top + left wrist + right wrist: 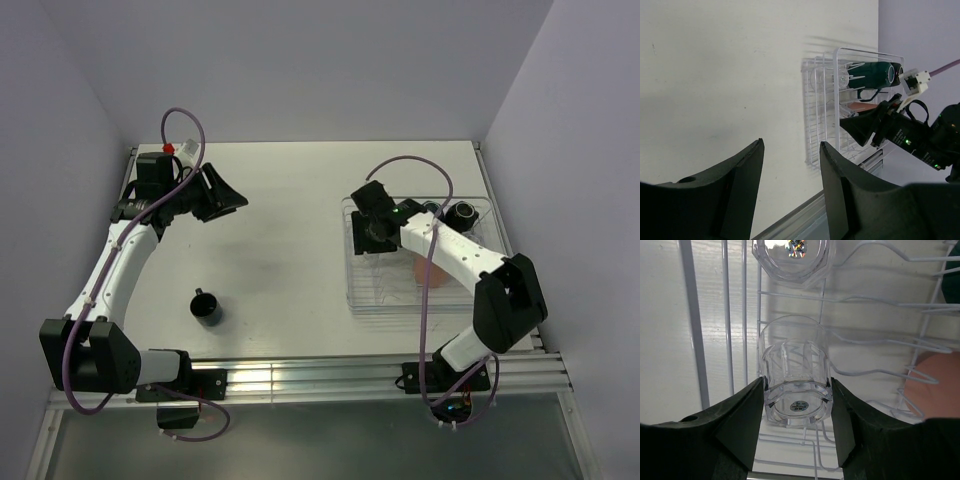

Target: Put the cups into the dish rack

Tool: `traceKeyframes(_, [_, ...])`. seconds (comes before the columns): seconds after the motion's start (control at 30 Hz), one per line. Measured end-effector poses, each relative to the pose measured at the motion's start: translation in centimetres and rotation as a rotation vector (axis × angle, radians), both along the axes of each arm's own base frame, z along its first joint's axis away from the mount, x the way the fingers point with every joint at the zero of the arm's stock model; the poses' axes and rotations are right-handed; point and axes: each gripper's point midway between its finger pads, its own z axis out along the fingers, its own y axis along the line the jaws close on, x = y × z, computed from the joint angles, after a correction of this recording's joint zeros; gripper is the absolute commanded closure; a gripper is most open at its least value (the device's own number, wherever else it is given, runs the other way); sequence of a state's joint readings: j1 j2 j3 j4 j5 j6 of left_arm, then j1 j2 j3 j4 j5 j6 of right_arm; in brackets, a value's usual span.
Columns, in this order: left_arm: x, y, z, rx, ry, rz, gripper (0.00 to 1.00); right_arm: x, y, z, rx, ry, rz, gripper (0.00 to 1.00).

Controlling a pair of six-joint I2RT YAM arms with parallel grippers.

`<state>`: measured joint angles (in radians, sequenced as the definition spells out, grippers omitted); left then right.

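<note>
Inside dish rack (385, 297): green mug (872, 74), salmon cup (935, 385), glass tumbler (792, 255) | right jaws grip second tumbler (796, 385) | left jaws wide

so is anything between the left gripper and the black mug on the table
Nothing visible. The left gripper is open at the far left; the mug stands nearer the front edge, with only table between them.

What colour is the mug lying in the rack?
Dark green mug; the left wrist view shows it best.
</note>
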<state>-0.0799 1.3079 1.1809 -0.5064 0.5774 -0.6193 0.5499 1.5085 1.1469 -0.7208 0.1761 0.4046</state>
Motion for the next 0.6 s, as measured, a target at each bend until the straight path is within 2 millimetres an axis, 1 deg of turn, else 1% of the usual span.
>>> traceKeyframes(0.13, [0.0,0.0,0.0,0.004,-0.004,-0.003,0.46,0.3,0.2,-1.2,-0.021,0.031,0.003,1.0])
traceKeyframes(0.23, [0.0,0.0,0.0,0.007,-0.006,-0.005,0.46,0.7,0.5,-1.5,-0.029,0.037,0.007,1.0])
traceKeyframes(0.27, [0.0,0.0,0.0,0.008,-0.006,-0.006,0.46,0.9,0.6,-1.4,-0.029,0.035,0.007,0.98])
traceKeyframes(0.4, [0.0,0.1,-0.1,0.012,-0.007,-0.008,0.46,1.5,0.9,-1.5,-0.037,0.029,0.006,0.85])
traceKeyframes(0.43, [-0.1,0.1,-0.1,0.012,-0.005,-0.008,0.46,1.6,0.9,-1.5,-0.04,0.03,0.006,0.78])
traceKeyframes(0.5, [-0.1,0.1,-0.2,0.012,-0.003,-0.008,0.46,1.6,1.0,-1.9,-0.049,0.035,0.007,0.71])
traceKeyframes(0.53, [-0.1,0.1,-0.2,0.012,-0.003,-0.008,0.46,1.7,1.1,-1.9,-0.049,0.033,0.009,0.64])
traceKeyframes(0.6, [-0.1,0.1,-0.2,0.014,-0.004,-0.009,0.46,1.8,1.2,-1.9,-0.054,0.032,0.011,0.58])
